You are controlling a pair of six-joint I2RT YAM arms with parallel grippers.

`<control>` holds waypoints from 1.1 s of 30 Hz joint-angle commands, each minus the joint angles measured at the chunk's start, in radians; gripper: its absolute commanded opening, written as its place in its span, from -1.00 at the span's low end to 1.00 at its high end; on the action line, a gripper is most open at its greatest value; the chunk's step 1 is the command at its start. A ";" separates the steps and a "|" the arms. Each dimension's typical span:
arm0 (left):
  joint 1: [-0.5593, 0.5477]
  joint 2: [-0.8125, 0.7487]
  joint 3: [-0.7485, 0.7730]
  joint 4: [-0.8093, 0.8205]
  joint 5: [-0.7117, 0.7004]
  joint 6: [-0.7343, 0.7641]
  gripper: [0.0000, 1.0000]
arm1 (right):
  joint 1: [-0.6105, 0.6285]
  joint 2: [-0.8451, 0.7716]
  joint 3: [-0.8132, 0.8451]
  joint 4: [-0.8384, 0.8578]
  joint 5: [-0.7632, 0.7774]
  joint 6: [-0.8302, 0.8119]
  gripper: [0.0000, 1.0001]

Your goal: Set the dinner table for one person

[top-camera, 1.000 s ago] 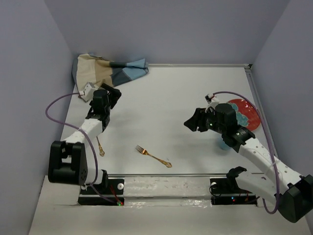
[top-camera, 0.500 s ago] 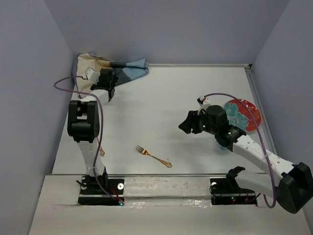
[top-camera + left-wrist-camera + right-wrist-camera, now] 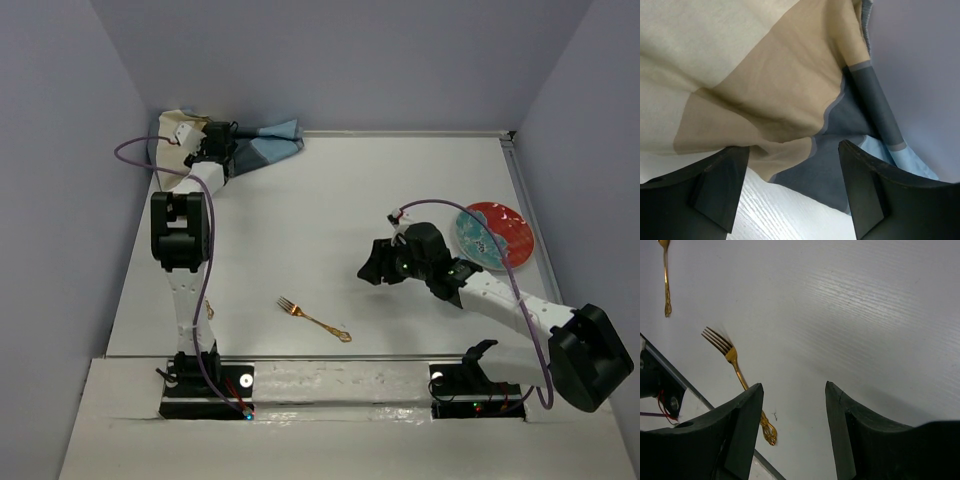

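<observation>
The dinner table [image 3: 320, 215] is a white top. A crumpled striped placemat [image 3: 268, 141] lies in its far left corner. My left gripper [image 3: 218, 140] is open and hovers over the placemat's near edge; the left wrist view shows the cloth [image 3: 765, 90] between and beyond the gripper [image 3: 795, 175], with nothing held. A gold fork [image 3: 314, 320] lies near the front middle. My right gripper [image 3: 374, 268] is open and empty, to the right of the fork and above the table. The right wrist view shows the fork [image 3: 737, 372] to the left of the gripper [image 3: 795, 405].
A second gold utensil [image 3: 207, 308] lies by the left arm and shows in the right wrist view [image 3: 666, 280]. A red plate [image 3: 505, 240] with a teal patterned piece [image 3: 474, 234] on it sits at the right. Lavender walls border the table.
My left arm has stretched to the far left corner, and its gripper is now over the placemat. My right gripper has moved left, away from the plate and toward the fork.
</observation>
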 commanded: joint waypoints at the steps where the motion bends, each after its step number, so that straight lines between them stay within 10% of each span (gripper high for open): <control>1: 0.008 0.022 0.054 -0.087 -0.064 0.023 0.56 | 0.012 0.001 0.021 0.096 -0.009 0.007 0.17; 6: 0.014 0.036 0.061 -0.096 -0.051 0.031 0.41 | 0.012 0.000 0.036 0.093 -0.011 0.001 0.17; 15: -0.006 -0.033 -0.047 0.054 0.071 0.158 -1.00 | 0.012 -0.031 0.065 0.074 0.052 -0.029 0.17; 24: -0.207 -0.303 -0.587 0.684 0.418 0.281 -1.00 | 0.012 -0.014 0.186 0.071 0.381 -0.058 0.15; 33: -0.388 -0.355 -0.916 0.896 0.528 0.268 -1.00 | -0.050 0.127 0.347 0.061 0.566 -0.141 0.18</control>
